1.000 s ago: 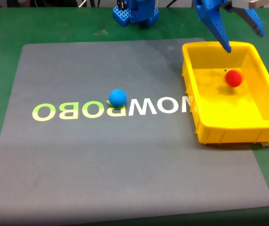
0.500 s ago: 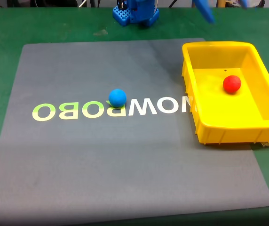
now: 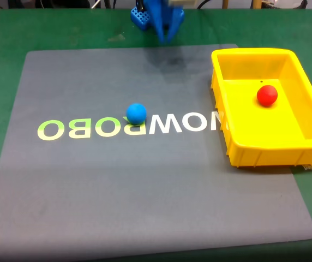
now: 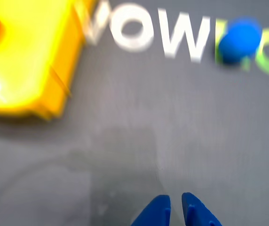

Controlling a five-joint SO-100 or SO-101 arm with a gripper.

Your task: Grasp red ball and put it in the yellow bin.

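Small smooth red ball (image 3: 267, 95) resting on the floor of the bright yellow rectangular plastic bin (image 3: 224, 123), toward its far side, drifted slightly from half a second ago. Blue two-finger gripper (image 4: 176, 210) withdrawn from above the bin to the arm's base at the mat's far edge, fingertips nearly together, empty. Small blue ball (image 3: 136, 113) untouched on the grey mat (image 3: 145, 185), on the lettering. Task apparently complete; only the return to rest left.
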